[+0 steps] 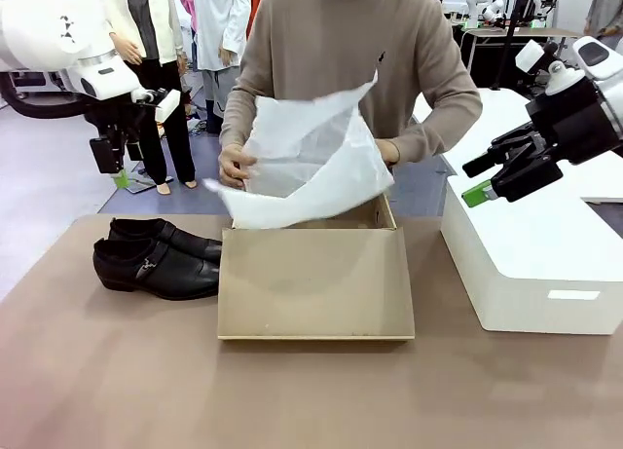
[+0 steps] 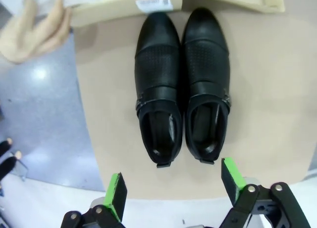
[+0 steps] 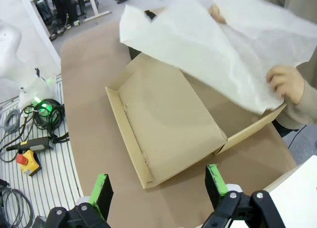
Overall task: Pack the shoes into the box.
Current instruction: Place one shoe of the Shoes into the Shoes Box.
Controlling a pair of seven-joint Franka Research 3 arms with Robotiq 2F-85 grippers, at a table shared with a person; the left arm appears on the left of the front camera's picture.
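The left hand (image 2: pixel 174 186) hangs open above the black dress shoes (image 1: pixel 161 259), paired on the desk (image 1: pixel 146 371) just left of the cardboard shoebox (image 1: pixel 316 283), likely for a pick. The person holds up tissue paper (image 1: pixel 311 157), which blocks the box's opening. The right hand (image 1: pixel 472 179) hovers open over the white plastic box (image 1: pixel 545 254).

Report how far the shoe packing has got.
Done: the tan cardboard shoebox lies open. In hand: the person's hands hold the white tissue paper above it. Left: both black glossy leather shoes sit beside it, unpacked; the left gripper and right gripper hang open.
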